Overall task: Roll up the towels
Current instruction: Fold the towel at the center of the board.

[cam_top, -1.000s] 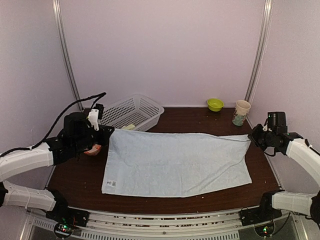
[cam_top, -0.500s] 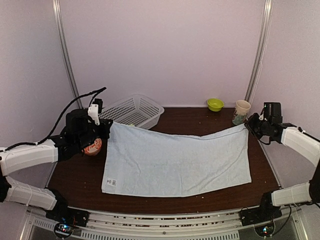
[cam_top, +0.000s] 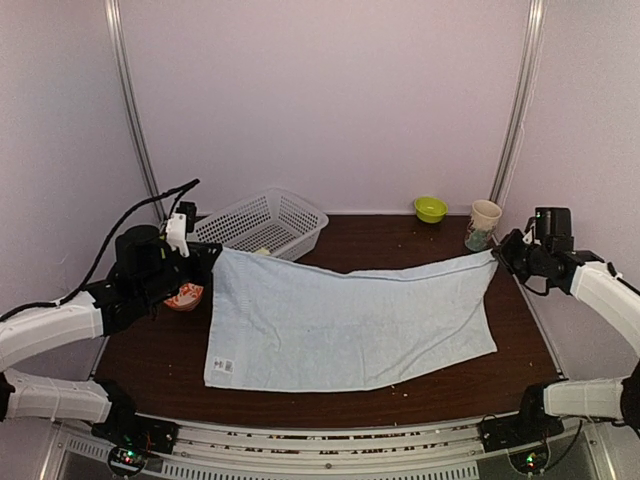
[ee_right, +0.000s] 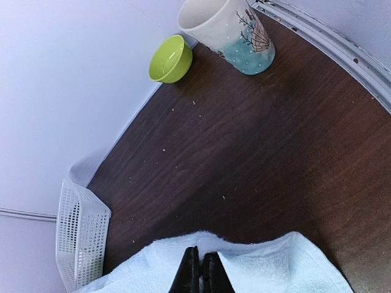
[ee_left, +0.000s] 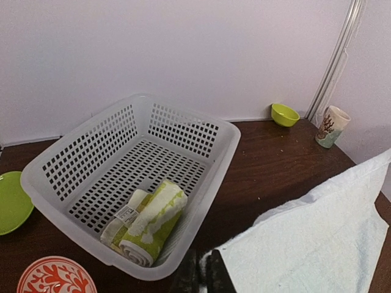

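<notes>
Left gripper [cam_top: 214, 253] is shut tight on the far-left corner of the blue towel [cam_top: 350, 320]. In the left wrist view its dark fingertips [ee_left: 211, 278] are pinched together w/ cloth running off to their right. Right gripper [cam_top: 497, 257] is also clamped, on the far-right corner. In the right wrist view pale cloth bunches on both sides of its closed tips. Both corners are held up off the table [cam_top: 400, 242], and the far edge dips in the middle btwn the two grippers. The rest of the towel lies spread flat, reaching back from the grippers toward the arm bases, w/ a small white label at the near-left corner. The lime-green towel [ee_left: 149, 220] is rolled up and lies inside the white mesh basket [ee_left: 232, 146], just ahead of the left gripper and a bit to its left. It rests on the basket floor near the closest wall, label showing. A red-and-white patterned dish [ee_left: 55, 278] sits close on the left gripper's left side, approx level w/ the tips, and a green plate [ee_left: 9, 201] is further left, cut off by the frame. Ahead of the right gripper and to its right stands a printed cup [ee_right: 235, 30]. A small green bowl [ee_right: 170, 59] is just left of the cup, not touching it. Seen from the right gripper the basket is well off to the left.
</notes>
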You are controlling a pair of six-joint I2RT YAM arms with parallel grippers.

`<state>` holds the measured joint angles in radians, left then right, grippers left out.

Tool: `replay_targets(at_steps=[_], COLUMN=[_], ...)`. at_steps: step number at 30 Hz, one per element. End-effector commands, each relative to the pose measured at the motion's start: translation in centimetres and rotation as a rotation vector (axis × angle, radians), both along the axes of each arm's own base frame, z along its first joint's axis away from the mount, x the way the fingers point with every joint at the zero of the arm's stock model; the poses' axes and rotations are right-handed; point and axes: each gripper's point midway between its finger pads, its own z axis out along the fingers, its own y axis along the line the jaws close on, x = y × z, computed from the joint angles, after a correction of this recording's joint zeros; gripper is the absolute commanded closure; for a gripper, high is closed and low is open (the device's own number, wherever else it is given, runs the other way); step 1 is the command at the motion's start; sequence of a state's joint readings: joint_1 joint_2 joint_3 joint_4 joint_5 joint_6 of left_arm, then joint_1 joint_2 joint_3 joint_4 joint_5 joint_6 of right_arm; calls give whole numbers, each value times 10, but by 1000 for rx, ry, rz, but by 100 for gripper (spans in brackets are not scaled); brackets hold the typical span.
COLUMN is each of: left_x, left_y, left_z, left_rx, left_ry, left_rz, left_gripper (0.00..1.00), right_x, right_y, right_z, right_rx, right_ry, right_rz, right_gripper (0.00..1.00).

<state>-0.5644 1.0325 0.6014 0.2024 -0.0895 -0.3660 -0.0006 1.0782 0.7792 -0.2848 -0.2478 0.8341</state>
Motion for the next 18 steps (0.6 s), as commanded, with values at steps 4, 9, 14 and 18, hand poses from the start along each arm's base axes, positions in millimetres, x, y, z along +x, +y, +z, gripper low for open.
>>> replay_targets(at_steps=[4,9,14,18], left_x=[-31,-52,-69,-80], left_y=[10,19,28,28], left_z=[-22,-19,-22,-32], left_rx=[-43,-99,-133,-170], left_ry=[22,-15,5,51], left_rz=[-44,-61,-62,-83], left_gripper=[100,100,100,100], right_x=[-31,-38,-52,-64], right_y=[4,13,16,18], right_z=[-46,-54,-64,-70], right_rx=[17,67,71,76], right_ry=[96,107,133,149], right_rz=[27,52,67,79], right_gripper=[100,100,100,100])
